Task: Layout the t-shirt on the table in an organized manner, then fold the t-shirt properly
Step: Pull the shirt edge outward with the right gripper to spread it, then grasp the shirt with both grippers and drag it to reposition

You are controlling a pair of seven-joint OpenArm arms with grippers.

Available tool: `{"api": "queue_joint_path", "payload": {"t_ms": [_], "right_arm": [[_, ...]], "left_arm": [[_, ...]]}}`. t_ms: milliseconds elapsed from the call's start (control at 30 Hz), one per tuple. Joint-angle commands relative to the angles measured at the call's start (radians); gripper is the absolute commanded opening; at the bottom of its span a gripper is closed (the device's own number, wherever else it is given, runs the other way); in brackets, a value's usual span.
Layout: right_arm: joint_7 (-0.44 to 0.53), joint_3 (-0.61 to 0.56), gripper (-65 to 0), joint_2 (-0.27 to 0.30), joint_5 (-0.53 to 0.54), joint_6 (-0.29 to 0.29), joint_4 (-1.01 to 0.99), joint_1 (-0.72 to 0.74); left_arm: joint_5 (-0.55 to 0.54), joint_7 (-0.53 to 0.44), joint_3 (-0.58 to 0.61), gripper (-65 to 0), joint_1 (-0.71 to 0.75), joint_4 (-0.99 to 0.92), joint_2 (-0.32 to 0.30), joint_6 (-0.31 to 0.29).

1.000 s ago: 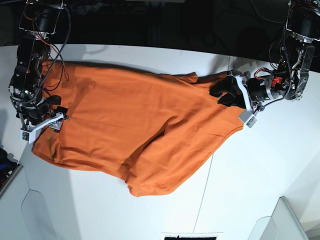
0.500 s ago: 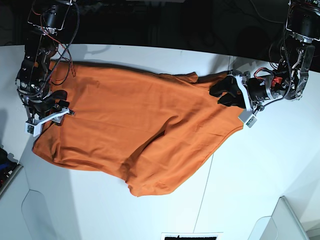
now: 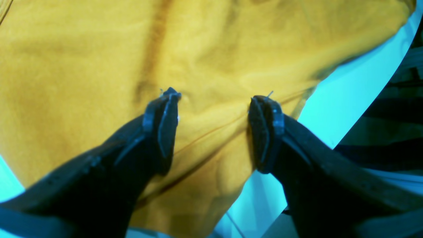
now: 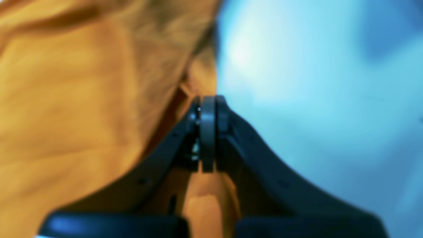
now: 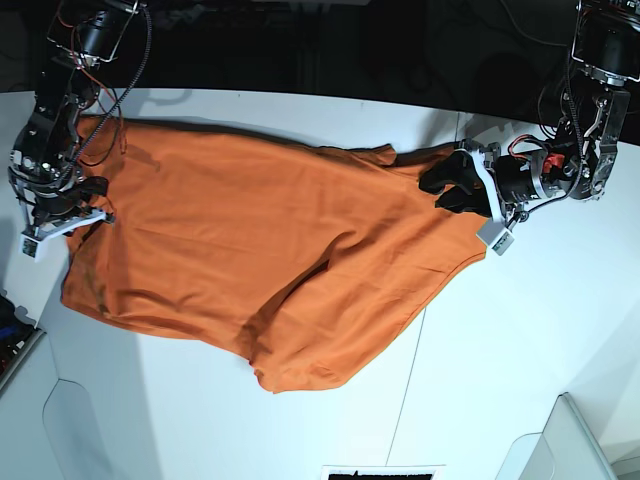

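left wrist: left gripper (image 3: 213, 99) fingers spread, t-shirt (image 3: 99, 66) beneath and between | right wrist: right gripper (image 4: 207, 102) fingers together at shirt's edge, pinch unclear | base: shirt spread rumpled on table (image 5: 520, 360)

Dark backdrop (image 5: 330, 40) behind, pale panel (image 5: 560, 440) at lower right corner

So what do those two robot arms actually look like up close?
Both arms are black metal frames with loose red and black cables. Each end effector has two curved black fingers, with white brackets beside them.
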Motion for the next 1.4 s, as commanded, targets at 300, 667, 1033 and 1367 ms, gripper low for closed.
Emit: {"api": "queue_joint_path", "payload": {"t_ms": [300,667,1033,1367], "right_arm": [[-0.044,0.201,-30.6,0.122,0.252,0.137,0.019,-0.046],[-0.038,0.251,-23.3,0.127,0.581,0.373,0.028,-0.046],[0.116,-0.080,-65.0,0.128,0.249,0.399,-0.023,0.099],[0.153,-0.353,-65.0,0.192,0.051,0.294,-0.368,0.224]], "left_arm": [[-0.020,-0.004,-0.006,-27.6,-0.016,0.012,-0.013,-0.002],[-0.110,0.079,-0.006,-27.7,-0.035,0.111,-0.065,-0.002],[-0.058,0.095,-0.006,-56.2,0.048,0.253,-0.125,-0.002],[0.269,-0.050,-0.006,-62.4,0.046,0.079,-0.008,0.003]]}}
